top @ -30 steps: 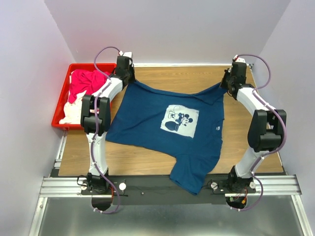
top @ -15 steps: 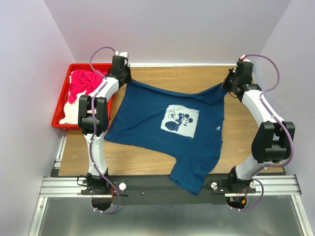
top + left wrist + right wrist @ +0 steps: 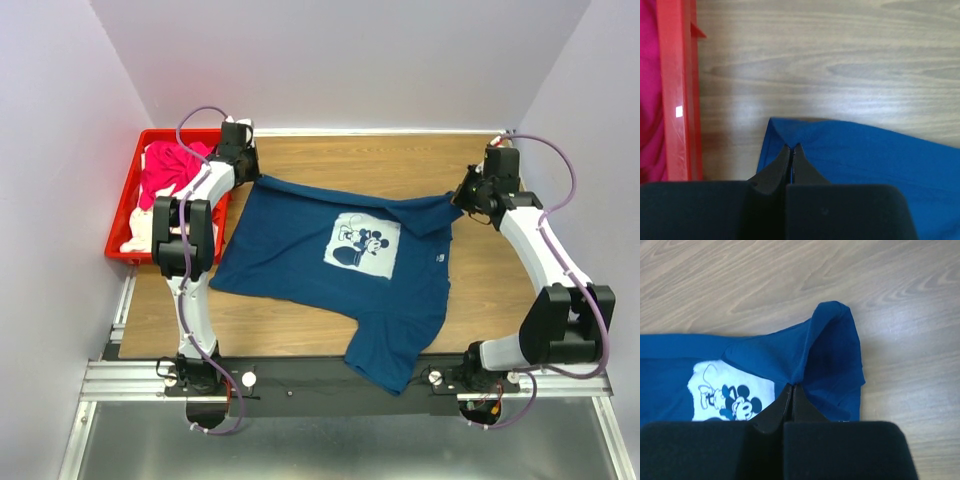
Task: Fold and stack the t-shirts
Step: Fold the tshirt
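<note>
Deep navy blue all over the t-shirt [image 3: 300, 250], broken by a white chest print [image 3: 362, 244] carrying a dark cartoon mouse. Bright red on the plastic crate [image 3: 122, 212], holding a magenta-pink shirt [image 3: 165, 170] and a white cloth [image 3: 140, 236]. Light brown wood grain across the table [image 3: 400, 165]. Pale lilac on the walls [image 3: 350, 60].

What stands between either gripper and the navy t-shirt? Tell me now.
Nothing visible. The left gripper and right gripper are each shut on a far corner of the navy t-shirt, which lies spread on the wooden table.
</note>
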Robot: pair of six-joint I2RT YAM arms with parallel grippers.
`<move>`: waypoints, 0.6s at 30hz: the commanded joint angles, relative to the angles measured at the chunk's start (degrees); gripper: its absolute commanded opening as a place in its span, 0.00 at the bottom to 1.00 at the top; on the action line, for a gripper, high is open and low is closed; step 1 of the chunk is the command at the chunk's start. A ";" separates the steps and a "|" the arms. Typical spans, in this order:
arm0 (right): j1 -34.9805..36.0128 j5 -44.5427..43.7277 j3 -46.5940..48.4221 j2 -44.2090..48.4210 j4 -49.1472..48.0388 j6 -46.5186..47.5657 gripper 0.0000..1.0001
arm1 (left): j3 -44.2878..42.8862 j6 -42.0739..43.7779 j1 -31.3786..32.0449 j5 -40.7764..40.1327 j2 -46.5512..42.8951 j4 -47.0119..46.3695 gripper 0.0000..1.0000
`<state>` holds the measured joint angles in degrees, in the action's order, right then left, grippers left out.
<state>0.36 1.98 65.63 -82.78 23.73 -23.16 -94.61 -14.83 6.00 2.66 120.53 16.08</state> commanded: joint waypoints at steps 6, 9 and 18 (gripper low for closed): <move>-0.10 4.35 -3.04 6.58 6.33 -0.13 0.01 | 3.11 0.24 -0.55 -2.22 -6.80 3.52 0.00; -0.10 4.88 -3.57 7.37 7.47 -0.22 0.01 | 4.08 0.41 -0.64 -4.06 -7.50 3.61 0.00; -0.10 7.86 -9.11 11.32 9.93 -1.54 0.01 | 7.68 0.24 -0.64 -5.29 -7.77 3.44 0.00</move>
<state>0.36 7.35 58.59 -73.65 30.65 -23.64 -88.42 -14.81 5.96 -0.16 113.82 18.87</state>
